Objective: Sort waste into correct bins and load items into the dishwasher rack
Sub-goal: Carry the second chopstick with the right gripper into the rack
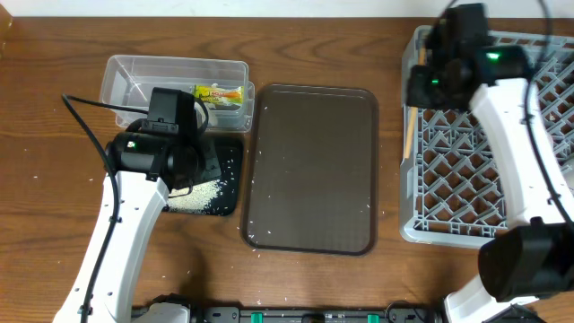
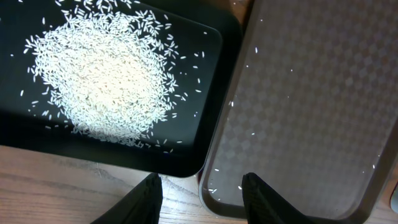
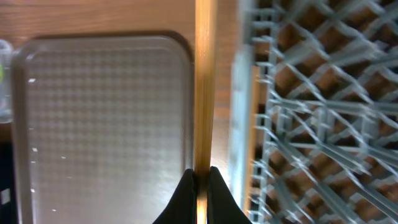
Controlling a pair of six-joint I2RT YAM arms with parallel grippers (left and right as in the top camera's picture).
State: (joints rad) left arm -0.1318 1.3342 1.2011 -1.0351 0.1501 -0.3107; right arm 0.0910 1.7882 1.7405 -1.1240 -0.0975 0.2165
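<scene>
From overhead, we saw the left arm (image 1: 134, 206) reaching over the black tray (image 1: 226, 151). That tray lay on the desk (image 1: 54, 54) just beside the clear tub (image 1: 134, 72), on the side nearer the robot. A heap of rice (image 1: 202, 193) sat in the tray's near part. The snack wrapper (image 1: 220, 92) lay inside the tub, toward its right end. The brown tray (image 1: 311, 166) lay between the black tray and the rack (image 1: 484, 144), with a few loose grains on it. The right arm (image 1: 516, 135) stretched over the rack's far left corner, and a chopstick (image 1: 407, 135) ran along the rack's left wall.

At the left wrist, the left end effector (image 2: 202, 196) hung released. Its fingers were spread with nothing between them, above the spot where the black tray's corner met the brown tray. The rice filled much of the black tray, and stray grains dotted the brown one.

At the right wrist, the right end effector (image 3: 201, 190) was clenched on the chopstick. The chopstick ran straight out from the fingers, between the brown tray's edge and the rack's wall. We could not tell whether it was one stick or a pair.
</scene>
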